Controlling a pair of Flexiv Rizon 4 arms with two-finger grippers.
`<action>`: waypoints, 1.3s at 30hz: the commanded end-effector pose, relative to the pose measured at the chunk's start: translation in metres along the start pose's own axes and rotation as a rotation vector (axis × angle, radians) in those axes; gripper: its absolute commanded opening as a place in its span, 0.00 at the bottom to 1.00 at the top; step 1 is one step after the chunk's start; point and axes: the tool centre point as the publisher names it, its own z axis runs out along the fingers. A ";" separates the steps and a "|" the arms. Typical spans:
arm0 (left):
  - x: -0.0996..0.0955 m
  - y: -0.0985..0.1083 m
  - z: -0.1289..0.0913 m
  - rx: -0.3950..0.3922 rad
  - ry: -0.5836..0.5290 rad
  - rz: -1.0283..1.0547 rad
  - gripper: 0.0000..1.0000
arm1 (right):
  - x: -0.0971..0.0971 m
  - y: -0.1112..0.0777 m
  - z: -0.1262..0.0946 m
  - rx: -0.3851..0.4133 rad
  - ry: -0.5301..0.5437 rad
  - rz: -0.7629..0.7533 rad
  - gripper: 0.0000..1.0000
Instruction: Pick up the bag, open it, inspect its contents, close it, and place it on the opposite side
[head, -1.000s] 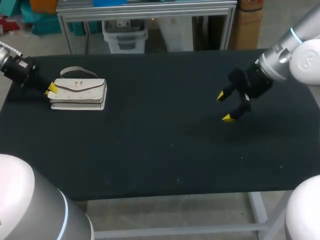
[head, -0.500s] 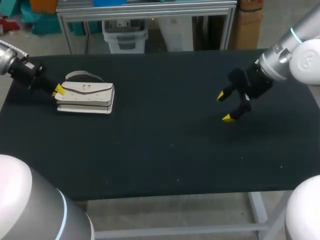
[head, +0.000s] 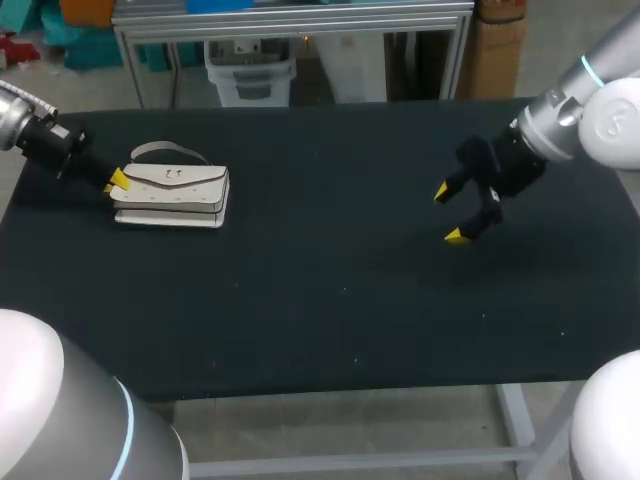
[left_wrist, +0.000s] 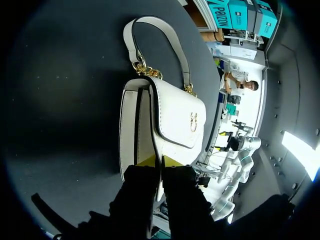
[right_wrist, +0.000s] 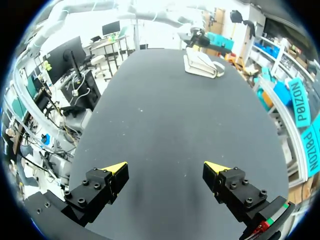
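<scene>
White handbag (head: 172, 195) with a front flap lies on the far left part of the black surface (head: 330, 290). Its flap shows from above, and its handle (head: 165, 150) rests flat on the surface on the far side of the body. The left arm comes in from the left edge, and the left fingers (head: 117, 180) sit at the handbag's left end.

In the left wrist view the left fingers (left_wrist: 150, 161) stand almost together. The two yellow tips press from either side on the thin edge at the near end of the handbag (left_wrist: 170, 117), so they have hold of it there. Ahead of them the flap runs away along the body, with a small gold clasp (left_wrist: 193, 120) in its middle. Beyond that, gold chain links (left_wrist: 145, 70) join the curved handle (left_wrist: 165, 35) to the body, and the surface (left_wrist: 65, 75) is dark all round.

The right arm comes in from the right. The right fingers (head: 441, 192) hang over the right half of the surface, well apart from the handbag. They are spread wide and hold nothing. In the right wrist view the right fingers (right_wrist: 115, 168) have only bare surface (right_wrist: 175, 125) between them. The handbag (right_wrist: 202, 64) lies far ahead of them, near the surface's other end.
</scene>
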 end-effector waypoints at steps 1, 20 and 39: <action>-0.002 -0.006 -0.003 -0.147 0.006 0.000 0.00 | 0.000 0.000 0.000 -0.001 0.001 -0.001 1.00; 0.036 0.025 0.073 0.050 0.106 0.012 0.00 | 0.000 0.000 0.000 -0.001 0.001 -0.001 1.00; 0.078 0.061 0.139 0.276 0.143 -0.063 0.00 | 0.000 0.000 0.000 -0.001 0.001 -0.001 1.00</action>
